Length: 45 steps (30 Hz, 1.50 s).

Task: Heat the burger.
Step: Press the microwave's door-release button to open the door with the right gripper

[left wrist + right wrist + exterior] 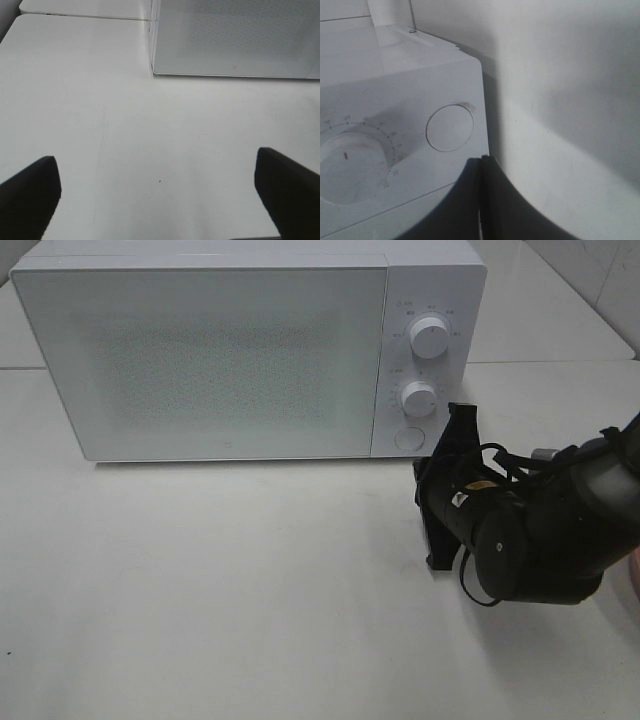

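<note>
Beside the round button (pixel 450 128) of the shut microwave (pixel 230 350), the right hand (pixel 482 162) is pinched closed, the left hand (pixel 156 161) hangs spread over the table (pixel 250 590), and the burger, nowhere in view, is probably light and squashy, best held gently by its sides.

White microwave (pixel 245 355), speckled grey door (pixel 200 370); black arm (pixel 560 540); white table (pixel 200 590); dial (pixel 355 167) mark seemingly red.

A white table (pixel 250 590), seemingly in joined panels, bears a white microwave (pixel 220 350).
</note>
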Available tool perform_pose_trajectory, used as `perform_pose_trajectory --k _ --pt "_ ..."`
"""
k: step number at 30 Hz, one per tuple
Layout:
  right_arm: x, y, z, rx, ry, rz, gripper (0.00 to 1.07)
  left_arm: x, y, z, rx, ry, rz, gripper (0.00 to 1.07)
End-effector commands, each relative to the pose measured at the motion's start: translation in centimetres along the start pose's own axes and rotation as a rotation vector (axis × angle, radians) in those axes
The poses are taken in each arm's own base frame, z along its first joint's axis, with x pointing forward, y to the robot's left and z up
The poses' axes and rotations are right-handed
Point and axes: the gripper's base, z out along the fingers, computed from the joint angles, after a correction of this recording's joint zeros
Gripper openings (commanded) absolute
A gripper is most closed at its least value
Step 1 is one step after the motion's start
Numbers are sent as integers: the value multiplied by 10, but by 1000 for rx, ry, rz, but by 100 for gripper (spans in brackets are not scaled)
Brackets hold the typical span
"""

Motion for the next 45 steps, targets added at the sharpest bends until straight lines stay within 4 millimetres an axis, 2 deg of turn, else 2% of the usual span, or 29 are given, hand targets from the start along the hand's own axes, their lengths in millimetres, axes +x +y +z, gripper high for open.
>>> perform_pose_trajectory --k 1,10,22,36,45 --pt "3 3 10 -9 23 -25 0 2 0 -3 4 -30 5 98" --pt "10 5 26 -27 11 -1 0 2 0 -3 4 -30 5 98" --pt "2 13 48 -27 -19 -6 0 2 0 -3 4 -30 5 98" --pt "-1 23 57 -64 -42 1 0 2 0 -2 4 -29 5 98" --pt "1 36 61 -147 -53 17 0 2 0 -2 4 -29 5 98"
